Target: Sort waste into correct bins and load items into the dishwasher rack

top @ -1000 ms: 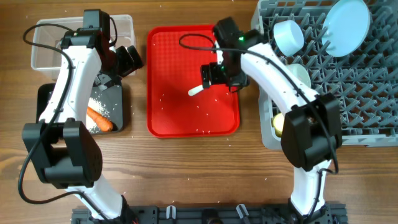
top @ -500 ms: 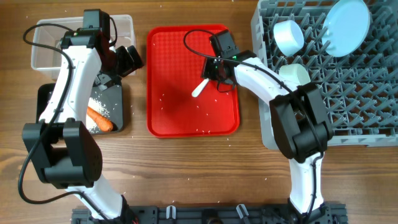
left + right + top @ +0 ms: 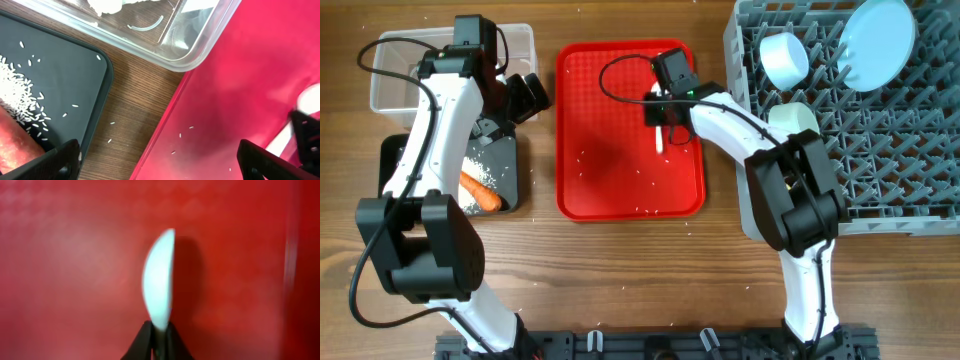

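Note:
Over the flat red tray [image 3: 620,170], my right gripper [image 3: 660,108] is shut on the handle of the white spoon [image 3: 660,135]. In the right wrist view the spoon [image 3: 160,280] stands edge-on, its bowl pointing away from the gripper [image 3: 160,332]. My left gripper [image 3: 525,97] hangs open and empty between the clear tub [image 3: 400,75] and the red tray, its fingers [image 3: 55,162] wide apart. The black tray [image 3: 510,160] holds a carrot [image 3: 480,192] and rice [image 3: 478,172]. A white tissue [image 3: 105,5] lies in the tub. The grey rack [image 3: 880,140] carries a plate [image 3: 876,42] and two bowls [image 3: 783,58].
Loose rice grains dot the red tray [image 3: 250,75] and the wood between it and the black tray [image 3: 65,70]. A yellow cup [image 3: 767,200] is hidden under my right arm at the rack's near left corner. My right arm arches over the rack's left edge.
My right gripper has closed on the spoon's handle and shifted toward the back of the red tray, and the spoon has turned from slanting to pointing straight forward. The left arm has not moved.

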Action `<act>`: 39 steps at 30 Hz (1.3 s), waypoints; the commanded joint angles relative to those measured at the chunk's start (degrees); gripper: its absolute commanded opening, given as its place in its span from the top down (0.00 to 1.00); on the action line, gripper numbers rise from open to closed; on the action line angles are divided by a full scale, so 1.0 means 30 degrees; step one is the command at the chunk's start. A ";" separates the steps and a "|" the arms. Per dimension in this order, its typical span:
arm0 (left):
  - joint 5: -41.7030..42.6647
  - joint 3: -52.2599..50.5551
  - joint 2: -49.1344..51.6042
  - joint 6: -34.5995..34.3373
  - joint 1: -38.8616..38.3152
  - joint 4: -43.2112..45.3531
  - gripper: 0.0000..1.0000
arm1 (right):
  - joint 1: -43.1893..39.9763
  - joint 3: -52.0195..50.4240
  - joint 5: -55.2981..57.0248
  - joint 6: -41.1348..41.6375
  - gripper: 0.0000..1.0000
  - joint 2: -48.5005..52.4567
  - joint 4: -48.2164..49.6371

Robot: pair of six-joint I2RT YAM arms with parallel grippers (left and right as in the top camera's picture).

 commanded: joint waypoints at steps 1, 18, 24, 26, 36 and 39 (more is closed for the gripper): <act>-0.0182 -0.0117 0.0109 -0.0240 0.0015 0.0000 0.00 | 0.0248 -0.1362 -0.1428 -0.1530 0.96 0.2280 -0.1931; -0.0189 -0.0117 0.0109 -0.0240 0.0015 0.0816 0.00 | -1.0863 0.0430 0.1093 -0.8437 0.96 -1.4105 -1.2925; -0.0182 -0.0117 0.0109 -0.0248 0.0015 0.1778 0.00 | -1.2509 0.0189 0.1078 -1.0353 0.16 -1.1664 -1.1395; -0.0066 -0.0080 0.0095 -0.0219 0.0015 0.1763 0.03 | -1.2502 0.0197 0.0707 -1.0367 0.15 -1.1351 -1.0870; -0.1078 0.4663 -0.8058 0.0758 0.0029 -0.6098 0.10 | -1.2488 0.0984 -0.8429 -1.0214 0.00 -1.4120 -1.1147; -0.2266 0.4619 -1.0797 0.0131 0.0036 -0.8619 0.00 | -1.2488 0.0925 -0.8357 -1.0229 0.00 -1.3937 -1.1001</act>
